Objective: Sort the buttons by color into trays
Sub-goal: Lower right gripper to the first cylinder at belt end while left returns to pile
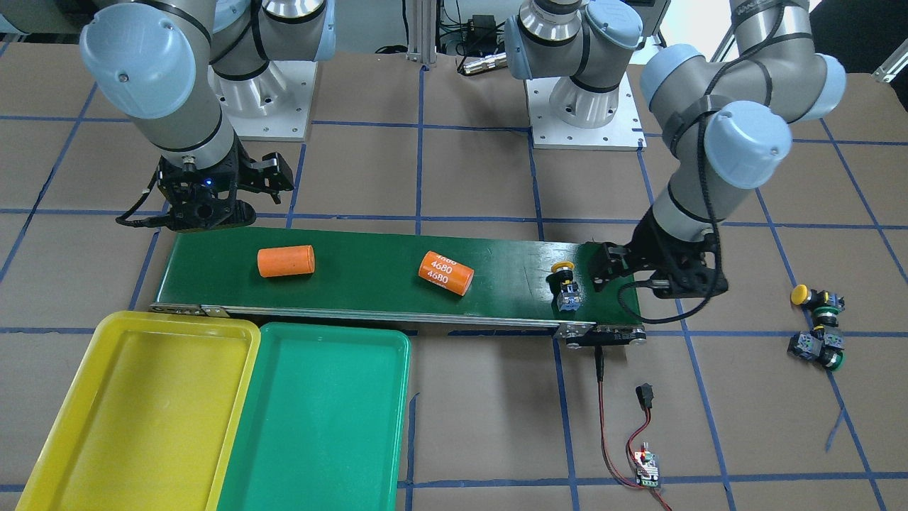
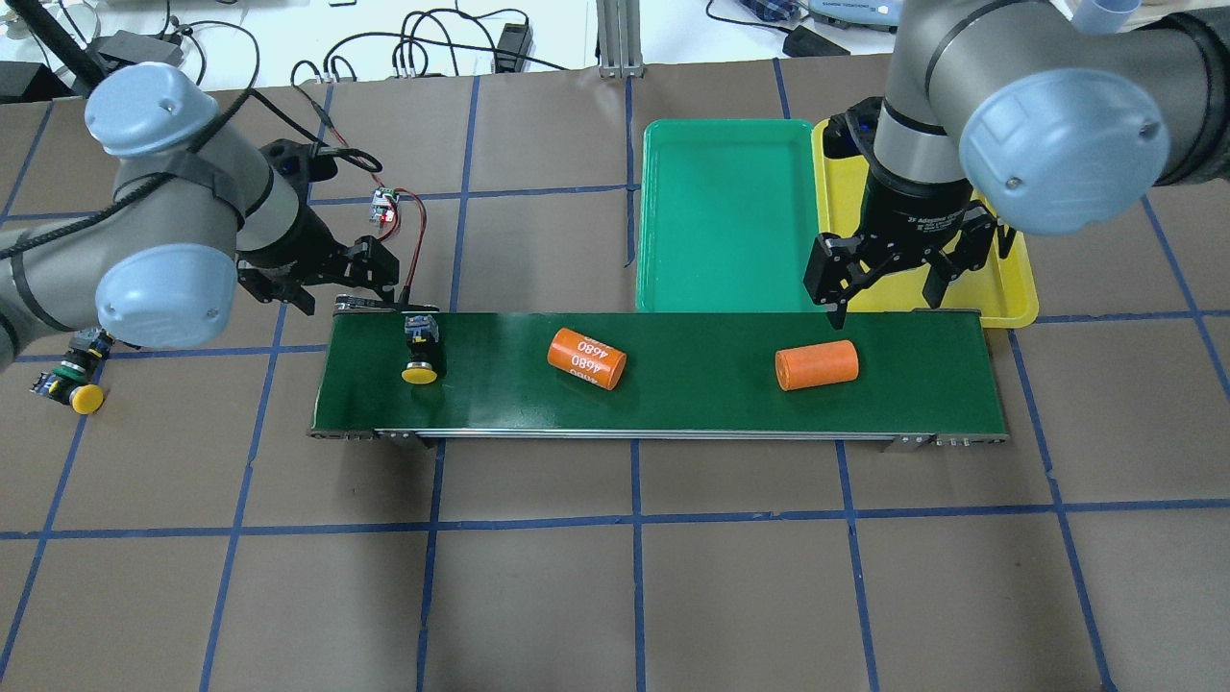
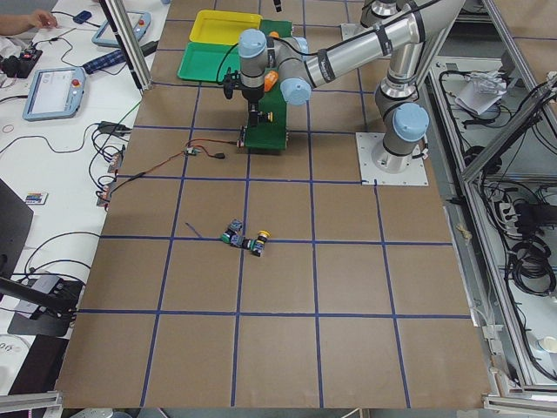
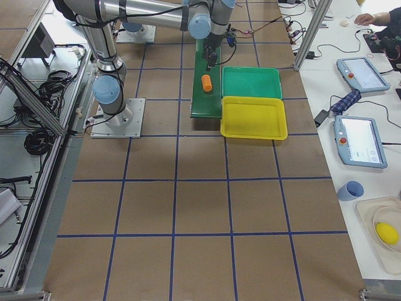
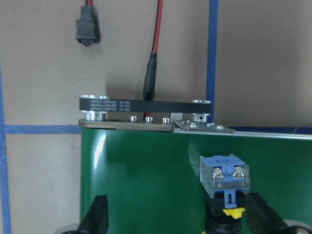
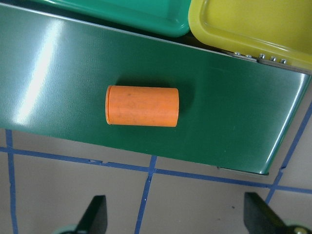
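Matt brown paper sheeting (image 2: 577,596), ruled with blue tape, covers the table. The dark-green conveyor belt (image 2: 711,384) has a smooth, faintly glossy skin that catches the light in pale streaks, and is edged by a bare silvery metal rail (image 2: 673,434). On the belt the plain orange cylinder (image 6: 142,106) looks dull and matt, a button (image 5: 224,174) shows a clear blue plastic block with shiny metal screws, and the yellow tray (image 1: 135,397) and green tray (image 1: 319,419) are smooth moulded plastic with a soft sheen.
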### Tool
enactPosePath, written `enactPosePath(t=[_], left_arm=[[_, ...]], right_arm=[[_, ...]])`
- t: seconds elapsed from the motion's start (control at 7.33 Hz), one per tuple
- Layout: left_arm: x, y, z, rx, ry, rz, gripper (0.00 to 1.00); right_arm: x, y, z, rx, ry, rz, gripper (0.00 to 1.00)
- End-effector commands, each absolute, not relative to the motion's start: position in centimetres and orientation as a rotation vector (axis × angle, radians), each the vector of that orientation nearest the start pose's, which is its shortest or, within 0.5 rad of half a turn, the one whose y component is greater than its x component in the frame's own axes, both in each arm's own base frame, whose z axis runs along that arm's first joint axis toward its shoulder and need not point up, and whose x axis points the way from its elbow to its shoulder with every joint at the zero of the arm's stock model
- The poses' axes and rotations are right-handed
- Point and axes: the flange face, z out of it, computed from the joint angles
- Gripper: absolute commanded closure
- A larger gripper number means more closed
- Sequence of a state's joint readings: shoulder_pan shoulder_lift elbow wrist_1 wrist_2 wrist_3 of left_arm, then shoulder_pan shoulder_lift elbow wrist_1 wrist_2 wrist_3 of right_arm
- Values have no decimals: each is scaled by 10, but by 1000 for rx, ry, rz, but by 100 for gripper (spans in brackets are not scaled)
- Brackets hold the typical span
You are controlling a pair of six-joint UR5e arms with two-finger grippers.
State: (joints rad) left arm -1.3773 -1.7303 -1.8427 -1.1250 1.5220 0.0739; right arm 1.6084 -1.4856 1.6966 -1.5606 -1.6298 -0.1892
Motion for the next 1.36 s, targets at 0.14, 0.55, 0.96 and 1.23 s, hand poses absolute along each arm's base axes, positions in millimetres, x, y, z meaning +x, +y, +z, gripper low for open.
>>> enactPosePath(t=[0.14,0.55,0.96,1.23], left_arm=[[126,-566,310,-479,3127,20,0],[230,-562,263,-510,3062,-177,0],[296,-566,232,-765,3020,-170,0],[307,-570,208,-1039,2951,-125,0]], right_arm=[[134,-489,364,-878,3036,264,1],[88,-490,343,-1402,2839,110,0],[78,-475,303,-1897,2637,-64,0],[82,-465,287,-2027,2498,1,0]])
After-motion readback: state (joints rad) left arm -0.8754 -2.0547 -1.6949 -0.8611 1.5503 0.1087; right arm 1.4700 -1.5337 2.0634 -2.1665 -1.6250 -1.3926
